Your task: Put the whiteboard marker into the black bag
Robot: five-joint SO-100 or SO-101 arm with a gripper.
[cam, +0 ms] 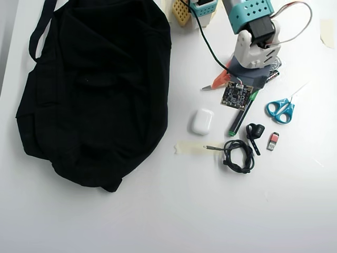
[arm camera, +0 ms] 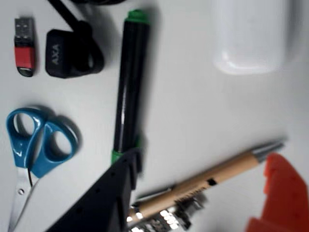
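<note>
The whiteboard marker, black with green ends, lies flat on the white table and runs top to bottom in the wrist view. Its lower green end sits right at my black fingertip, not between the fingers. My gripper is open and empty, with the orange finger far to the right. In the overhead view the marker pokes out from under the wrist camera board. The black bag lies to the left, well apart from it.
A tan pen lies between my fingers. Around the marker are a white earbud case, blue scissors, a red USB stick, a black coiled cable and a tape strip.
</note>
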